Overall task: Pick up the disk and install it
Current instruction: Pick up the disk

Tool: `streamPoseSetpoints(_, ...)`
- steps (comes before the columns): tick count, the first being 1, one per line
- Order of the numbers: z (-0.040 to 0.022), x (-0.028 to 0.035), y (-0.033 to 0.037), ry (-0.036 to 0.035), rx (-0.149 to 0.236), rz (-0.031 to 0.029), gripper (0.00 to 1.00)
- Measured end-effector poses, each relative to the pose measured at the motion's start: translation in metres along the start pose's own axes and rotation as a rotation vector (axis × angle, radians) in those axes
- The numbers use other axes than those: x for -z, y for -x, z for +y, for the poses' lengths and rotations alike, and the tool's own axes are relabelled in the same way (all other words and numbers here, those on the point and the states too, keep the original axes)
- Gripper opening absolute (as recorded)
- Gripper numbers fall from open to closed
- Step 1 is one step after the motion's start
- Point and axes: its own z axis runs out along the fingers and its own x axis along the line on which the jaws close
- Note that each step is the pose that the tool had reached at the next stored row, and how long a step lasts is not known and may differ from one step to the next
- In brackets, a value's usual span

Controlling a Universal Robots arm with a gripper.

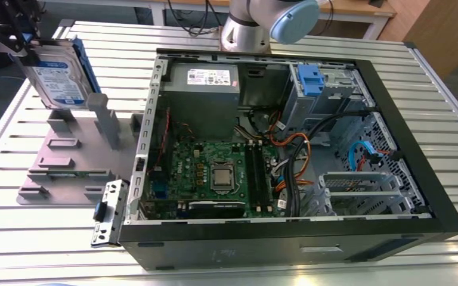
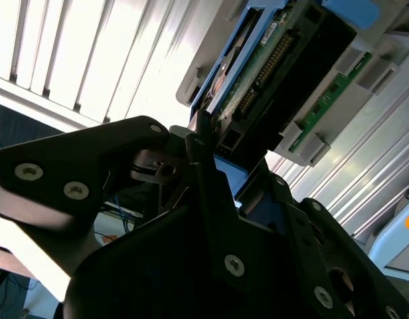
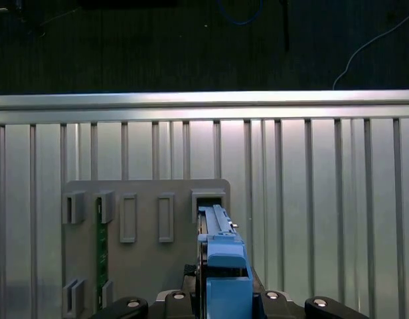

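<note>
The disk (image 1: 58,74), a silver-grey drive with a white-and-blue label and blue rails, hangs tilted at the exterior view's far left. It is just above the grey fixture plate (image 1: 66,161). My gripper (image 1: 22,50) is shut on its upper end. In the second wrist view the dark fingers (image 2: 198,166) clamp the disk (image 2: 271,60) by its connector edge. The first wrist view looks down the disk's blue rail (image 3: 221,259) toward a slot (image 3: 208,198) in the fixture plate (image 3: 145,252); my gripper (image 3: 218,302) holds the near end.
An open computer case (image 1: 420,196) lies on the slatted table (image 1: 452,119), with motherboard (image 1: 213,173), cables and a drive bay carrying a blue clip (image 1: 309,80). A green memory stick (image 1: 70,174) sits in the fixture. A metal bracket (image 1: 107,213) lies beside the case. The arm's base (image 1: 249,30) stands behind.
</note>
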Motion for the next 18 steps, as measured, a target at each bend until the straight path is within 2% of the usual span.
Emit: streamPoseSetpoints(18,0.0000,0.0052,0.0001,-0.0001,0.000,0.0000,0.36)
